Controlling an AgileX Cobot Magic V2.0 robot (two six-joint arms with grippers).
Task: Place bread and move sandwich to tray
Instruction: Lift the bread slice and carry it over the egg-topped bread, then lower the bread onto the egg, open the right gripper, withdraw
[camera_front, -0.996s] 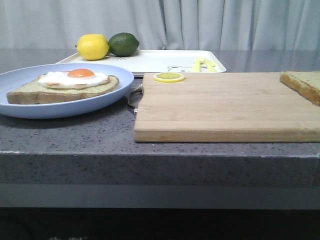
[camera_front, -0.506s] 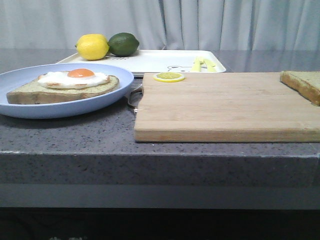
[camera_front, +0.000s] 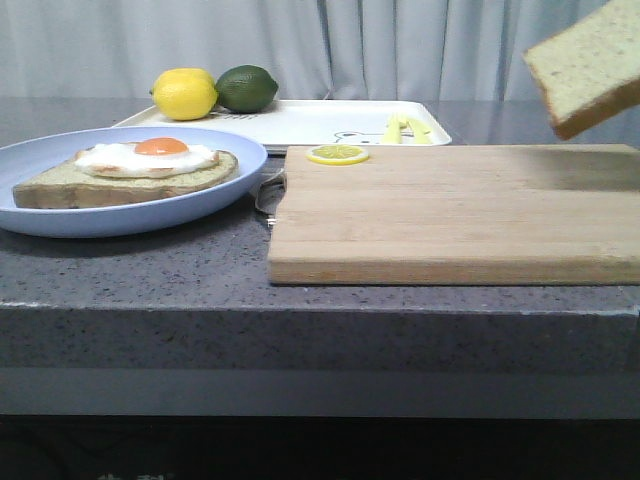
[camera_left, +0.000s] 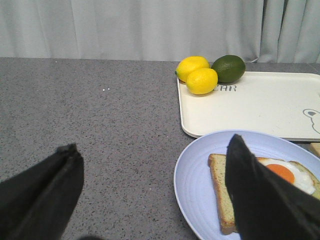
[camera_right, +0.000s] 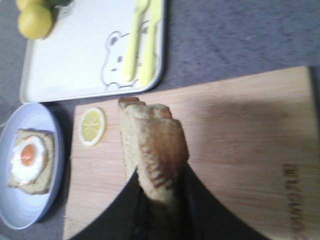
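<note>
The bread (camera_front: 590, 65), a thick slice with a brown crust, hangs tilted in the air above the right end of the cutting board. In the right wrist view my right gripper (camera_right: 161, 175) is shut on the bread (camera_right: 152, 140), edge-on between the fingers. The sandwich (camera_front: 130, 170), toast bearing a fried egg, lies on its pale blue plate (camera_front: 60, 215) at the left. The white tray (camera_front: 320, 125) stands behind. My left gripper (camera_left: 152, 145) is open and empty above the counter, one finger over the plate (camera_left: 195, 180) and toast (camera_left: 222, 200).
A bamboo cutting board (camera_front: 450, 210) fills the middle and right, with a lemon slice (camera_front: 338, 154) at its back left corner. Two lemons (camera_front: 185, 93) and a lime (camera_front: 247, 88) sit on the tray's far left, yellow cutlery (camera_front: 405, 128) on its right. A curtain hangs behind.
The bread has risen off the right end of the cutting board into the air, tilted. The plate, sandwich and tray have not moved.
</note>
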